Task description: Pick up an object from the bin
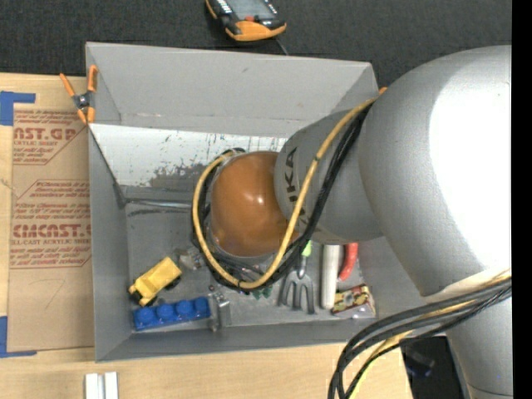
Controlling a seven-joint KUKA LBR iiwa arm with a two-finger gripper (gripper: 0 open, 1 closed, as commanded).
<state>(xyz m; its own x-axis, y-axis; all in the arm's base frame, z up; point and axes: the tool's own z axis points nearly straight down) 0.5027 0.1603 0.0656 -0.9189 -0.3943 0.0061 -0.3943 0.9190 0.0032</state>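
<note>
gripper (237,266) hangs low in the middle of the bin (154,235), under the round orange cover (245,202) of the wrist. we cannot tell if it is released or clenched, because the cover hides it, so we also cannot say that it holds anything.

the task names no thing, so we judge by what lies nearest. just to the left of the gripper, on the bin floor, lies a small yellow toy vehicle (155,279). in front of it, along the near wall, lies a blue strip of building bricks (172,314). both look like hard, light plastic, stiff and not fragile, but a little slippery. we would take the yellow toy across its narrow body, and the blue strip across its short width, near the middle, so it does not tip.

to the right of the gripper lies a grey fork-like piece (297,289), then a white tube (331,274) that could roll away, a red thing (351,258) and a small printed packet (353,300).

the floor is bare grey metal, scratched and smooth, so we think things can slide when pushed. the blue strip is close to the near wall, which leaves little room on that side. the yellow toy has free floor around it.
</note>
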